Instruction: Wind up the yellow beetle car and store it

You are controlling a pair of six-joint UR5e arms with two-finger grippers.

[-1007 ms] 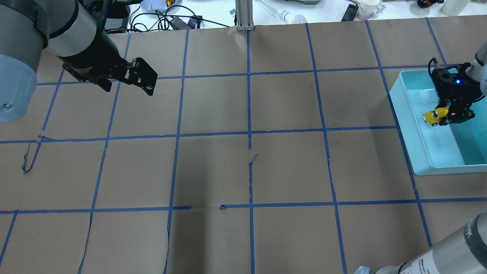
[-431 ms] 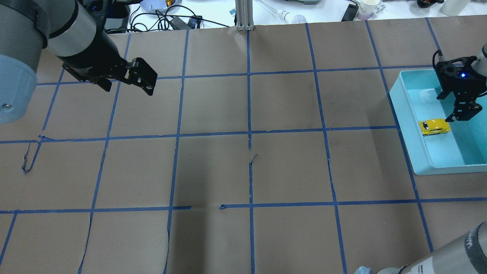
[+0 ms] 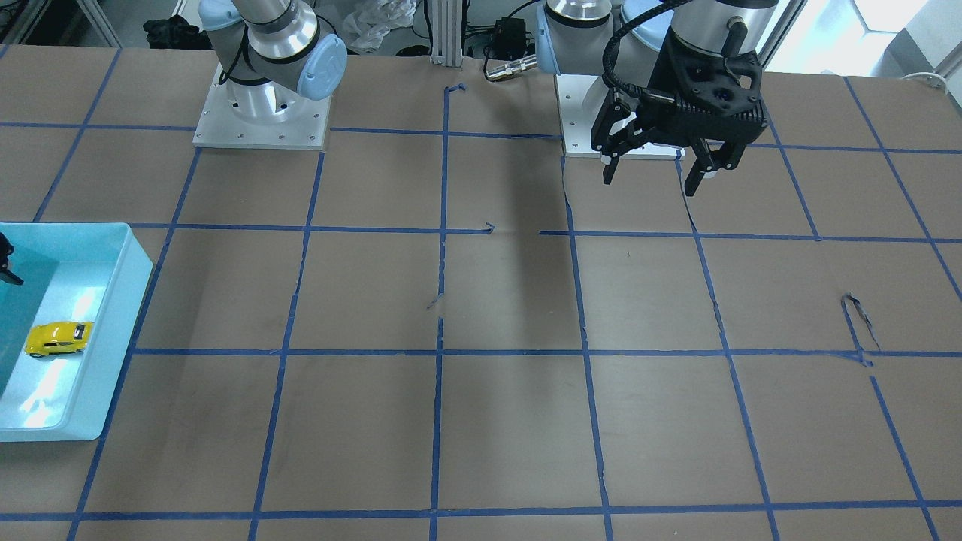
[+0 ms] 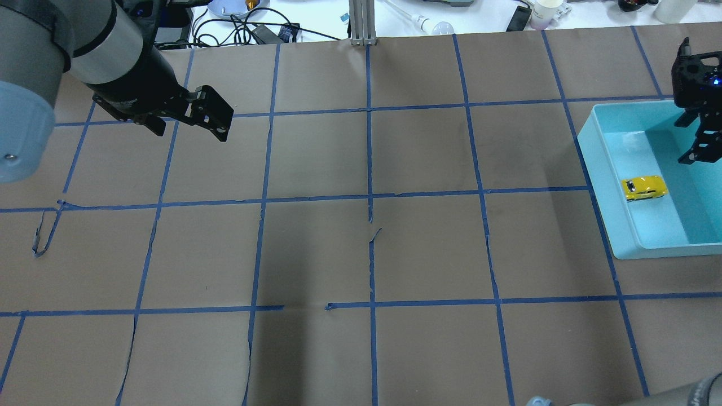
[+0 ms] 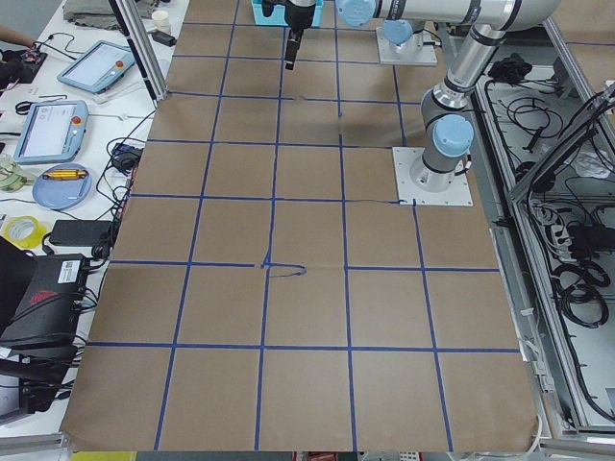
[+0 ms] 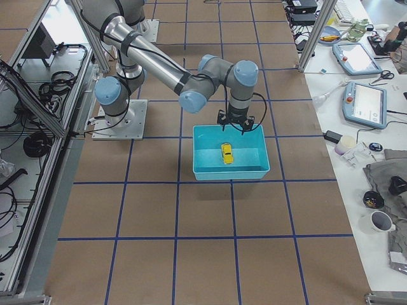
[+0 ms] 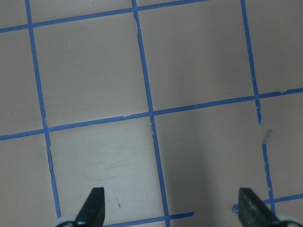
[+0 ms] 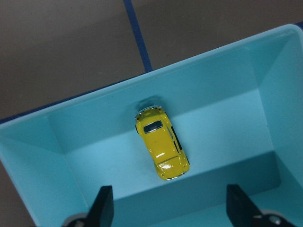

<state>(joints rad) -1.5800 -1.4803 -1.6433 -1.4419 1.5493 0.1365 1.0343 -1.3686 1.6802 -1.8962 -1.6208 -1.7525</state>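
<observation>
Hovering above the turquoise bin (image 4: 602,180), my right pincer (image 8: 170,205) hangs with its fingers spread wide and nothing between them, clear of the bin's floor and walls. Below it the yellow beetle car (image 8: 162,143) sits on its wheels on the floor of the bin, free of my grip. One end is just beside the long wall that faces the middle of the table (image 4: 428,248), and its body stands roughly square to that wall. From my right wrist camera the car shows its glossy roof, a dark window and a black side stripe, with a faint reflection on the wall beside it. The bin itself rests on the brown paper of the table, one long wall running close along a line of blue tape (image 4: 564,103). Well apart from the bin, toward the opposite end of the table, my left pincer (image 3: 651,182) hangs in the air over the taped grid, its fingers also wide apart and holding nothing. Paper and crossing tape lines lie beneath it in my left wrist camera.
</observation>
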